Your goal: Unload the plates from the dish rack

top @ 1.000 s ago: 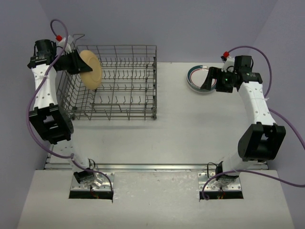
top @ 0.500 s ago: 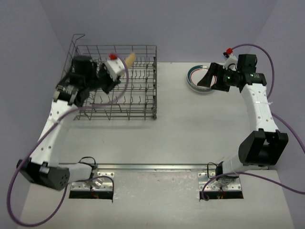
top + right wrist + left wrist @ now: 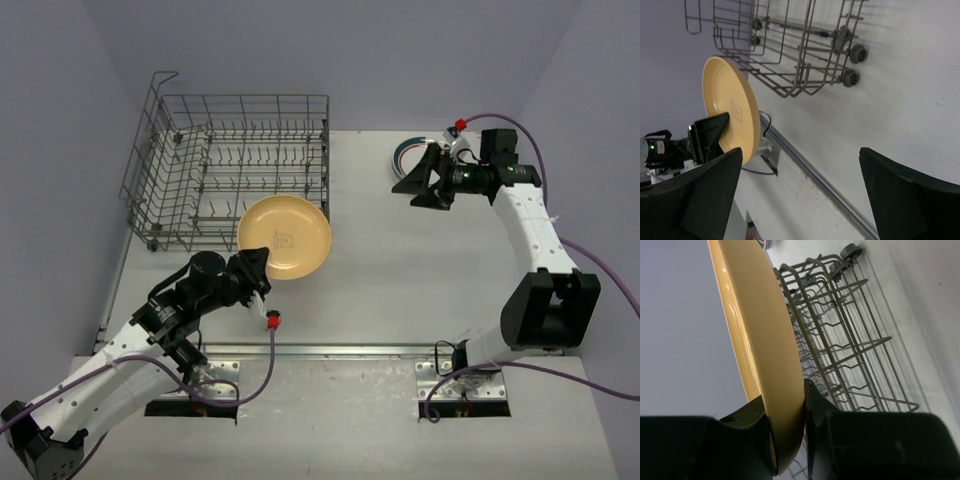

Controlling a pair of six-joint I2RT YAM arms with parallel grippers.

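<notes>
My left gripper (image 3: 254, 269) is shut on the near rim of the tan plate (image 3: 286, 236). It holds the plate face-up just in front of the dish rack's front right corner. In the left wrist view the plate (image 3: 752, 335) is edge-on between my fingers (image 3: 816, 405). The grey wire dish rack (image 3: 235, 165) stands at the back left with no plates in it. My right gripper (image 3: 424, 182) is open and empty, beside a stack of teal-rimmed plates (image 3: 407, 153) at the back right. The right wrist view shows the tan plate (image 3: 732, 107) and the rack (image 3: 790, 55) across the table.
A metal rail (image 3: 330, 350) runs along the table's near edge. The left arm's purple cable (image 3: 270, 350) loops near it. The rack has small wheels (image 3: 855, 55) on its side and a raised wire handle (image 3: 160, 78) at the back left corner.
My left arm has swung the tan plate out of the rack and brought it down in front of the rack's near right corner. My right gripper has shifted slightly left.
</notes>
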